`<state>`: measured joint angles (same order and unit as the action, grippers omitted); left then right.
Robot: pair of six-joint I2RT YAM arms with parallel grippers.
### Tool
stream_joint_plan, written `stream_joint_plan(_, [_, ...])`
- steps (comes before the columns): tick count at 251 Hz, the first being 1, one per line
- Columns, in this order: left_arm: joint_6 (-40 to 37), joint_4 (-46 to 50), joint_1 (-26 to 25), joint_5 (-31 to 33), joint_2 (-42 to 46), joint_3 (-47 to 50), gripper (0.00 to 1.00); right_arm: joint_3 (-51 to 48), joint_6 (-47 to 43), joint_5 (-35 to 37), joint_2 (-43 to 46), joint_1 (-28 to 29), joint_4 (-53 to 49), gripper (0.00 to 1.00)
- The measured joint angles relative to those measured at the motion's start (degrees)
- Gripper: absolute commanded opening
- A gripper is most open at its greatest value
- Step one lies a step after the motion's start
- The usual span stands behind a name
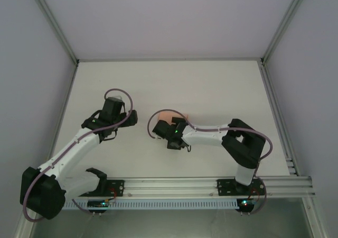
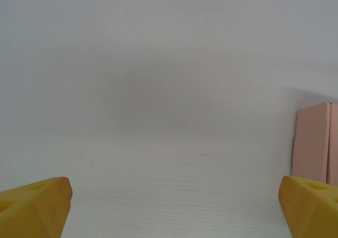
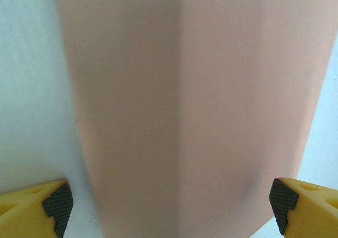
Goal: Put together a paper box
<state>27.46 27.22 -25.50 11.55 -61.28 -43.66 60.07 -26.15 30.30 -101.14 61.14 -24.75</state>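
Straddling the paper box (image 3: 179,106) with my right fingers (image 3: 31,206), I have them spread wide, one to each side of the pink card. As far as the wrist view shows, neither pad touches it: a sliver of pale tabletop (image 2: 158,90) shows between card and pad on the left side only. A straight fold runs down the middle of what I see, with one face darker than the other, so I judge the sheet is already folded up into a body rather than lying flat.

My left fingers (image 2: 31,203) are spread too and hold nothing. They hover well above bare tabletop, with the box standing just off to their right. From above, the box peeks out beyond my right wrist, near the middle of the tabletop.

I take this as a late step, with the box resting on its own between grips. Whether the end flaps are tucked I cannot tell. The next move calls for a square, gentle hold across the walls, since thin card will buckle if I squeeze off-centre.
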Motion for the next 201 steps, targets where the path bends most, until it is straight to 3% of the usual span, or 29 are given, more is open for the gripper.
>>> stream_joint_plan(45, [-0.02, 0.0, 0.0, 0.07, 0.11, 0.0, 0.99, -3.5, -0.17, -6.34, 7.02, -1.22, -0.52, 0.99])
stream_joint_plan(79, [-0.28, -0.39, 0.81, 0.92, 0.11, 0.0, 1.0, -4.35, 2.82, -12.28, 17.09, -6.36, 0.46, 0.99])
stream_joint_plan(129, [-3.19, -8.48, 7.78, 3.82, 0.04, 2.1, 1.0, -5.86, 14.19, -19.43, 28.61, -26.77, 6.45, 0.99])
stream_joint_plan(162, [-7.43, -21.55, 15.76, 8.7, -1.64, 9.03, 1.0, -14.25, 19.15, -19.91, 30.56, -39.36, 14.97, 0.99])
stream_joint_plan(201, [-14.05, -39.76, 23.54, 9.64, -8.33, 18.84, 1.0, -26.47, 24.02, -23.08, 28.92, -50.77, 28.11, 0.99])
